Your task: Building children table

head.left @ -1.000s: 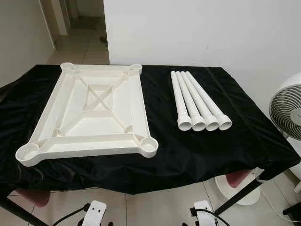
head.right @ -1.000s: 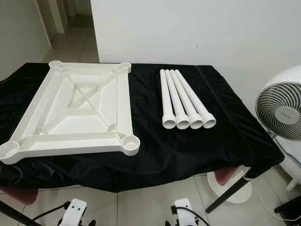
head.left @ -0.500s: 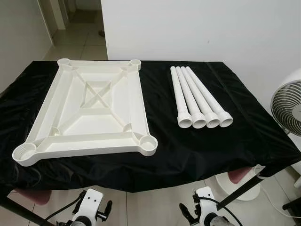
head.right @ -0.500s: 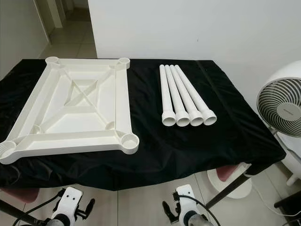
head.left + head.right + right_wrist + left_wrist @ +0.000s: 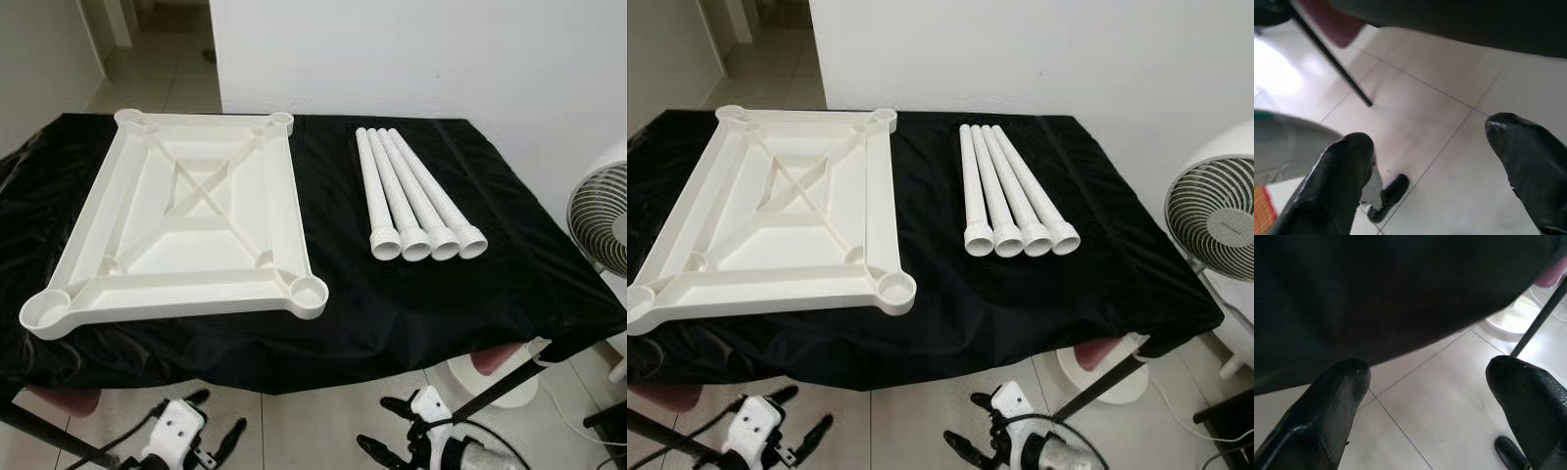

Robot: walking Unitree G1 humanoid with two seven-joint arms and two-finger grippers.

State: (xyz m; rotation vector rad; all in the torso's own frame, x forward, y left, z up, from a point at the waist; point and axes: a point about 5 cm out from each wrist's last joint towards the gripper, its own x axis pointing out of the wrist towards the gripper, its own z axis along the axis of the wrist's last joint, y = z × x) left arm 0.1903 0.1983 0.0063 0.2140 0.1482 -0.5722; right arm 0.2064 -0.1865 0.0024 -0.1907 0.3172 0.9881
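Note:
A white plastic tabletop (image 5: 186, 220) lies upside down on the left half of the black-covered table (image 5: 509, 284), with a round socket at each corner. Several white tube legs (image 5: 416, 196) lie side by side to its right, their open ends toward me. Both grippers hang low in front of the table's near edge, over the tiled floor. My left gripper (image 5: 217, 413) is open with nothing between its fingers (image 5: 1337, 391). My right gripper (image 5: 379, 426) is open and empty too, and its fingertips (image 5: 1347, 156) stand wide apart.
A white standing fan (image 5: 600, 215) is at the table's right side, its base (image 5: 490, 392) on the floor by a slanted black table leg (image 5: 500, 384). A pink seat (image 5: 495, 360) shows under the cloth's right corner. A white wall runs behind, and a corridor opens at the back left.
Both arms have come up into view at the bottom, and their black fingers now show spread. The camera has tilted slightly; the tabletop and legs have not moved.

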